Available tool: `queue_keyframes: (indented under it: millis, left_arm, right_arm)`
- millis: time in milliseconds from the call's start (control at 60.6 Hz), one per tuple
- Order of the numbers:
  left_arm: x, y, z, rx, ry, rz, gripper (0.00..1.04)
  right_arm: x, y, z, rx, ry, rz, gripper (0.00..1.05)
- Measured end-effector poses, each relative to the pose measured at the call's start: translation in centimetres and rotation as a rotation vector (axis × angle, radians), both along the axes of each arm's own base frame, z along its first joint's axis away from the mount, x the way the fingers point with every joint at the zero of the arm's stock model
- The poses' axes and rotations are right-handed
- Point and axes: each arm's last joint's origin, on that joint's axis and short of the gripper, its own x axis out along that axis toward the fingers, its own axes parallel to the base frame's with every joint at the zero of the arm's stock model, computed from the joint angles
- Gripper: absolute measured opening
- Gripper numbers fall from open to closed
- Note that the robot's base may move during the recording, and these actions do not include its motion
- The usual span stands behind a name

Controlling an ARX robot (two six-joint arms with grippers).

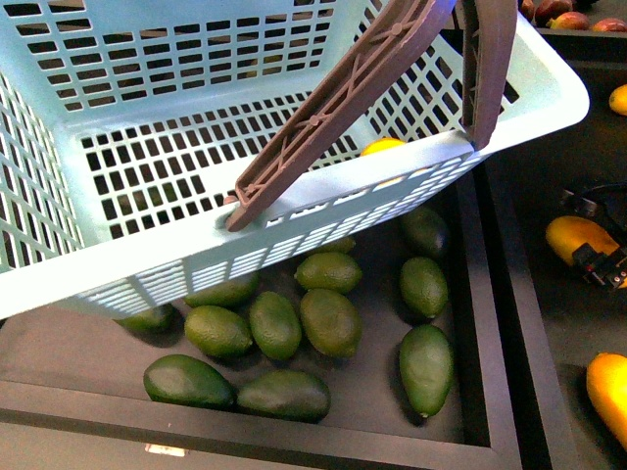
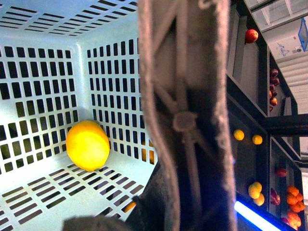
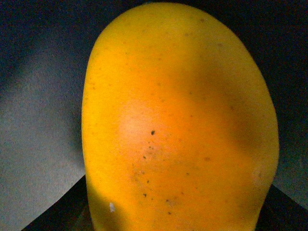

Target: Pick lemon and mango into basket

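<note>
The turquoise basket (image 1: pixel 147 117) hangs tilted above a tray, filling the upper left of the front view. My left gripper (image 2: pixel 178 216) is shut on its brown ribbed handle (image 2: pixel 185 120), which runs down the middle of the left wrist view and hides the jaws. The lemon (image 2: pixel 87 145) lies inside the basket against a slotted wall; a bit of it shows in the front view (image 1: pixel 382 147). My right gripper (image 1: pixel 600 262) is at the right edge, shut on the mango (image 1: pixel 573 238), low over the dark tray. The mango (image 3: pixel 178 125) fills the right wrist view.
Several dark green oval fruits (image 1: pixel 330 321) lie in a black tray (image 1: pixel 500 323) under the basket. Another orange-yellow fruit (image 1: pixel 612 392) lies in the right tray near the front edge. Reddish fruits (image 1: pixel 568 15) sit at the far right.
</note>
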Motion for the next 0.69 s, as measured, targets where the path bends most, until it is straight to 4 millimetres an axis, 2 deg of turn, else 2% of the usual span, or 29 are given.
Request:
queue_keyframes:
  millis: [132,181,346,379,429,610,693]
  left_arm:
    - [0.0,0.0,0.0,0.0,0.0,0.0,0.04]
    - [0.0,0.0,0.0,0.0,0.0,0.001,0.04]
    - [0.0,0.0,0.0,0.0,0.0,0.001,0.04]
    - [0.0,0.0,0.0,0.0,0.0,0.001,0.04]
    - [0.0,0.0,0.0,0.0,0.0,0.001,0.04]
    - [0.0,0.0,0.0,0.0,0.0,0.001,0.04]
    - [0.0,0.0,0.0,0.0,0.0,0.0,0.04]
  right_arm:
    - [-1.2,-0.7,0.8,0.09,-0.046,-0.065,0.6]
    - [-1.8,-0.9,1.7,0.134,-0.085,-0.099,0.6]
    - [-3.7,-1.1,6.9,0.298,-0.25,-0.135,0.6]
    - [-4.3,-0.8,8.7,0.34,-0.303,-0.137,0.6]
    - [-4.8,-0.6,10.2,0.362,-0.346,-0.132,0.6]
    - [-8.7,1.6,17.5,0.523,-0.526,-0.075,0.6]
    - [-10.6,2.7,20.2,0.557,-0.578,-0.047,0.6]
